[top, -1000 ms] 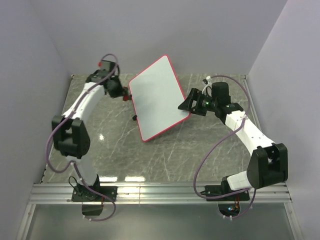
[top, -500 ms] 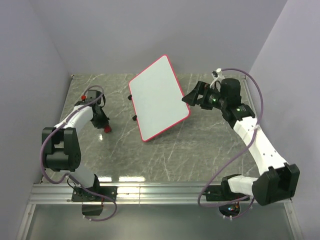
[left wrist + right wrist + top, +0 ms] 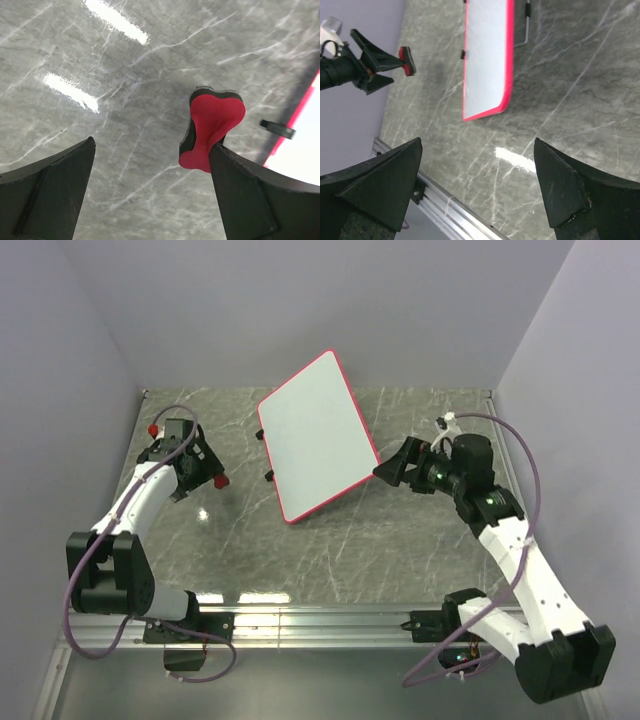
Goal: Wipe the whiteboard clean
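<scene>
Left gripper (image 3: pixel 152 145): you've drawn it away from the left edge of the whiteboard (image 3: pixel 315 435) and spread its fingers wide, so nothing is clamped between them.
Eraser (image 3: pixel 212 122): let go, left of the whiteboard, right against one finger's tip. Whether it touches that finger or already rests on the table (image 3: pixel 330 550) can't be told.
Right gripper (image 3: pixel 477 142): pulled back toward the whiteboard's near right corner, fingers fully apart and empty.
Whiteboard: propped at a tilt between your two grippers, with no marks visible on its face.
Meaning: with a blank board and the eraser released, the wiping looks finished — probably you only need to retreat.
Left wrist view: shows the eraser's red grip and dark pad close up, plus the whiteboard's red rim. The top view gives only a red speck.
Right wrist view: sights along the blank face — the left gripper and eraser beyond the whiteboard.
</scene>
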`<state>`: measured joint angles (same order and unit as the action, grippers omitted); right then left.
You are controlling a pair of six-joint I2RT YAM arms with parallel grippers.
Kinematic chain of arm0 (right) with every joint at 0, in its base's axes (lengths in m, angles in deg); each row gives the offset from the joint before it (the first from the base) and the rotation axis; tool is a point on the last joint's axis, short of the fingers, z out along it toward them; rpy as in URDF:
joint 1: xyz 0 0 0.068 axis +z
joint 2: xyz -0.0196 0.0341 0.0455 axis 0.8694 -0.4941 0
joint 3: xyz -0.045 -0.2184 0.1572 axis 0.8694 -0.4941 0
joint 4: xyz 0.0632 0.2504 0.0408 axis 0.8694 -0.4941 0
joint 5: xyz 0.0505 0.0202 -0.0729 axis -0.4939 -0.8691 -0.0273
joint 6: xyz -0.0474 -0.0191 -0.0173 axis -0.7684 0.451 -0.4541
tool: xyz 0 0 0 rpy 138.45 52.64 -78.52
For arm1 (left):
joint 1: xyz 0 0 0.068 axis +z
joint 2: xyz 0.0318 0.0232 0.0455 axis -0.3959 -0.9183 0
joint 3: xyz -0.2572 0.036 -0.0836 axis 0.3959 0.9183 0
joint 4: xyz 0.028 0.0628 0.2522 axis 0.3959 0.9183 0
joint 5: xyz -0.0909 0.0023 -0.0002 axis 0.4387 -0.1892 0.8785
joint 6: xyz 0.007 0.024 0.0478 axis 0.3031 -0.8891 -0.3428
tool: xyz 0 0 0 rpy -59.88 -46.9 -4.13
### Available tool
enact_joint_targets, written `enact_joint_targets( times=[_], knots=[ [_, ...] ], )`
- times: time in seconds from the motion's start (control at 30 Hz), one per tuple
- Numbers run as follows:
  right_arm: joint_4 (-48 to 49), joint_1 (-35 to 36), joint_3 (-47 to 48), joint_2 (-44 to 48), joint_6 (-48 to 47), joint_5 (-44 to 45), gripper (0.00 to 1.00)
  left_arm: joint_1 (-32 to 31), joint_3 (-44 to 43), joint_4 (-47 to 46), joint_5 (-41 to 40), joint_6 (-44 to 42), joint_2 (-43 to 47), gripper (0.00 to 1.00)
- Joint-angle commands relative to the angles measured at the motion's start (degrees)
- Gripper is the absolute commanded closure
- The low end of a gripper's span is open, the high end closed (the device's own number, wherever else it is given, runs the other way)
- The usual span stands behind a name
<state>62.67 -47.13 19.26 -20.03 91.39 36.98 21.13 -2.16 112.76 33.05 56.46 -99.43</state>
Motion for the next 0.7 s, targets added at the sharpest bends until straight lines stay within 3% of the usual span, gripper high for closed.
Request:
enact_joint_targets(
  times=[0.0, 0.17, 0.37, 0.4, 0.53, 0.6, 0.67],
  knots=[
    [-1.81, 0.28, 0.33, 5.84, 1.81, 0.86, 0.01, -1.05, -2.83, 3.17, -2.0, 3.08, 3.27, 0.01],
    [-4.1, 0.28, -2.3, 13.32, 4.54, -0.28, 0.01, -3.43, -1.96, 3.28, -1.04, 4.15, 1.52, 0.01],
    [-9.8, 1.68, -2.05, 18.77, 4.02, -0.02, 0.01, -7.03, -6.07, 7.65, -1.13, 1.69, -13.84, 0.05],
    [-11.12, 2.21, -1.79, 19.13, 3.75, 0.07, 0.01, -6.86, -6.95, 6.09, 3.49, 1.08, -14.56, 0.05],
    [-12.89, 3.09, -0.9, 20.45, 4.45, -1.24, 0.01, -9.05, -15.56, 8.88, 1.94, 1.69, -16.24, 0.07],
    [-13.67, 3.35, -0.56, 21.07, 4.19, -1.42, 0.01, -7.22, -25.36, 16.58, 2.22, 3.52, -21.59, 0.09],
    [-14.38, 4.32, 0.23, 21.33, 3.67, -1.07, 0.01, -7.47, -25.77, 16.36, 0.11, 3.36, -21.69, 0.1]
  ],
)
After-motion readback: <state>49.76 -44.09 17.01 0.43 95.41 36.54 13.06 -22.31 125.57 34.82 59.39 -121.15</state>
